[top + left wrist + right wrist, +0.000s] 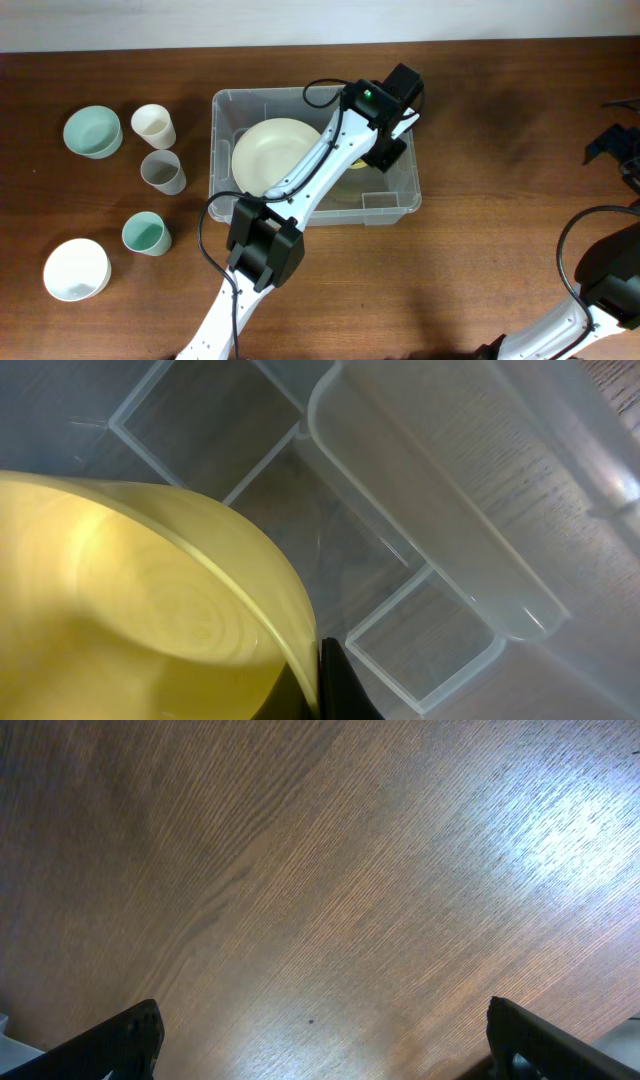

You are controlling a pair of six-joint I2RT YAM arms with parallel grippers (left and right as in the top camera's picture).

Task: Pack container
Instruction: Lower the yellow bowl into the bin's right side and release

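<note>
Container [214, 140] sits approx mid-worktop [500, 80]. Thin clear plastic, so prob light and slick, w/ walls that flex; ribbed base looks stiffer. Best hold = rim lip or a rounded corner, not the flat wall. Inside it is the left gripper [388, 150] beside a yellow bowl [150, 610]: its fingers [335, 680] are clamped on the bowl rim. Over bare wood, the right gripper [325, 1055] has fingers spread wide, nothing held.

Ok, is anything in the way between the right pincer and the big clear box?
Nothing visible. The right pincer hangs open over the tabletop far to the right, and only that wood shows between it and the container. The left arm reaches into the container from the front, not across that path.
</note>
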